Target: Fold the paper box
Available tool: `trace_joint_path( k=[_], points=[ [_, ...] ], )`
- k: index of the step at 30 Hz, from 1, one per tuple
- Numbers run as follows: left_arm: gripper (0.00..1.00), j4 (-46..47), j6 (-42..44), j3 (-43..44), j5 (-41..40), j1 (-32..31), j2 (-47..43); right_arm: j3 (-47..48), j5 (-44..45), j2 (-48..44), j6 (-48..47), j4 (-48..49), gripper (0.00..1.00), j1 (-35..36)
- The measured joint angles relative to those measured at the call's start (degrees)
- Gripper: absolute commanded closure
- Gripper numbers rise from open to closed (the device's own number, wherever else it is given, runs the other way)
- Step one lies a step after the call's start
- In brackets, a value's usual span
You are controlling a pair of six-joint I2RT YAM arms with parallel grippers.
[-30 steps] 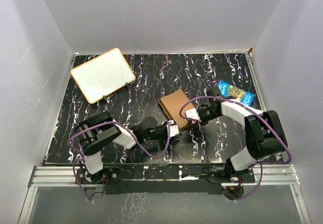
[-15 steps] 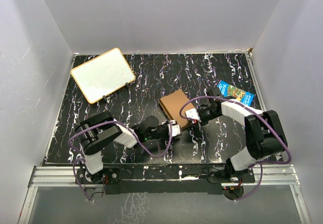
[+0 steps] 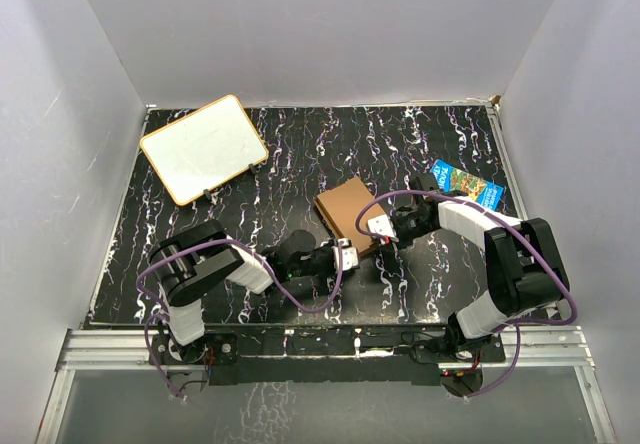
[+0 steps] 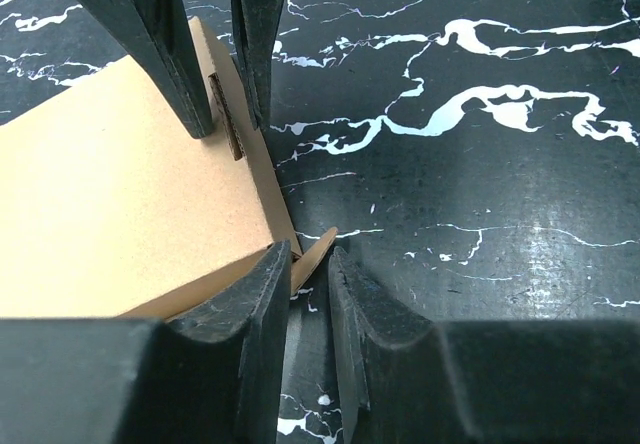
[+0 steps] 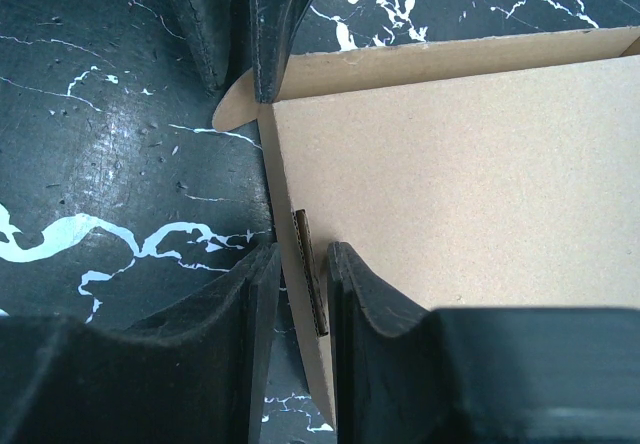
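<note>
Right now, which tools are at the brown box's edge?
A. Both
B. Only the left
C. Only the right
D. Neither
A: the left tool has its fingers either side of a corner tab of the brown box, and the right tool has its fingers either side of the box's slotted edge.

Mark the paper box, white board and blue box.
paper box (image 3: 345,210): top external view, centre of brown panel.
white board (image 3: 203,150): top external view, centre of white face.
blue box (image 3: 467,185): top external view, middle of printed top.
</note>
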Motion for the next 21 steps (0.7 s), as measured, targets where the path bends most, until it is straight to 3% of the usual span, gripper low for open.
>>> trace_joint_path(
  k=[7,21],
  points=[
    [0.87,0.0,0.6,0.0,-1.0,0.0,0.0,0.0,0.0,0.1,0.0,0.0,0.70,0.0],
    [0.83,-1.4,1.7,0.0,-0.6,0.0,0.0,0.0,0.0,0.1,0.0,0.1,0.71,0.0]
  ],
)
